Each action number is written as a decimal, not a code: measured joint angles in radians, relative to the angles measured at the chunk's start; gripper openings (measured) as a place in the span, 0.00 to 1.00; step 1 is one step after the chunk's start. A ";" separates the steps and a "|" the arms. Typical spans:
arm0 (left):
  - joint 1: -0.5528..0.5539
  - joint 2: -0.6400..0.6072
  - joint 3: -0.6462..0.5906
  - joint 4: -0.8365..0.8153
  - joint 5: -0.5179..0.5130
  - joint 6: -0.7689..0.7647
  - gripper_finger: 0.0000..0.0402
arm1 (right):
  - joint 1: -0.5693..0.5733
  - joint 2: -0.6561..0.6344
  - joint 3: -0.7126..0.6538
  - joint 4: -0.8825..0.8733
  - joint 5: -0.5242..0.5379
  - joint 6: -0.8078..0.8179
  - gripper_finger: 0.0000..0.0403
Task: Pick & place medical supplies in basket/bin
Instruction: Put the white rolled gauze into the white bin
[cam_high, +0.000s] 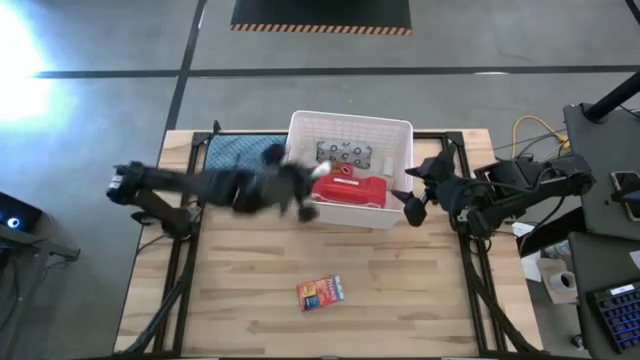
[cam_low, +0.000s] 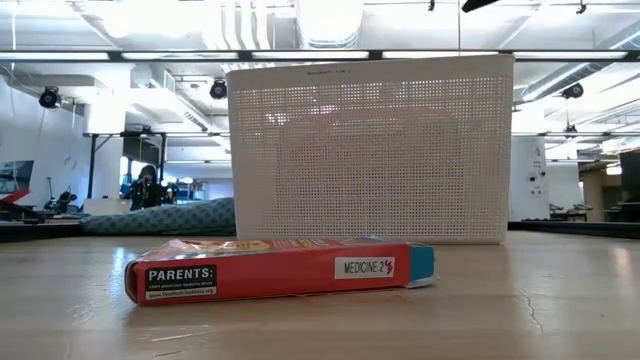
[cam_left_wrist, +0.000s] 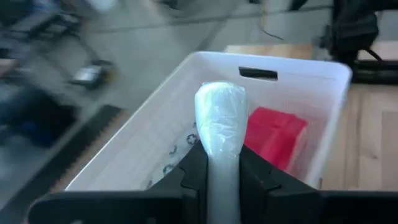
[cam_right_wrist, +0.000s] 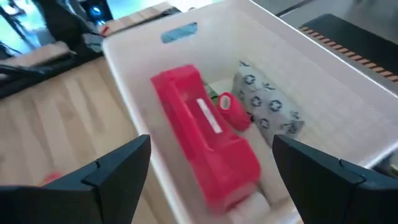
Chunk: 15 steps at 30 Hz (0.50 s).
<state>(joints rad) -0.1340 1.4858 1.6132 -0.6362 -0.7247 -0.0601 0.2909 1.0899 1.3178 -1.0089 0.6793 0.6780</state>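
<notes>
The white slotted bin (cam_high: 400, 135) stands at the table's far middle; it also shows in the low view (cam_low: 370, 150). In it lie a red case (cam_right_wrist: 199, 137), a grey-white soft pack (cam_right_wrist: 264, 106) and a small red tube (cam_right_wrist: 231, 109). My left gripper (cam_high: 303, 203) is at the bin's near left corner, shut on a whitish plastic-wrapped roll (cam_left_wrist: 221, 121). My right gripper (cam_high: 412, 203) is open and empty by the bin's right near corner, looking into the bin (cam_right_wrist: 211, 142). An orange-red box (cam_high: 320, 292) lies flat on the table's near middle (cam_low: 280, 268). My left gripper pinches the whitish roll between its two fingers (cam_left_wrist: 194, 165), on the roll's lower sides (cam_left_wrist: 219, 168). The roll's rounded free end (cam_left_wrist: 219, 99) sticks out beyond the fingertips toward the bin. The roll is lifted clear, above the bin's rim.
A blue-grey folded cloth (cam_high: 235, 150) lies left of the bin, under my left arm; it also shows in the low view (cam_low: 160, 218). Bare wooden table (cam_high: 420, 290) surrounds the orange-red box. A person shows far off in the room (cam_low: 148, 185).
</notes>
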 joint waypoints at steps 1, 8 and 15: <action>0.081 0.004 0.000 0.022 0.113 0.049 0.09 | 0.006 0.001 0.000 0.013 -0.003 0.006 0.81; 0.498 0.084 -0.059 0.046 0.454 0.036 0.23 | 0.111 0.019 0.000 0.064 -0.050 0.087 0.81; 0.491 0.052 -0.035 0.018 0.491 -0.031 0.56 | 0.234 0.056 -0.018 0.042 -0.050 0.248 0.81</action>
<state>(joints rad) 0.3571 1.5380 1.5778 -0.6182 -0.2339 -0.0910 0.5250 1.1454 1.2995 -0.9669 0.6289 0.9262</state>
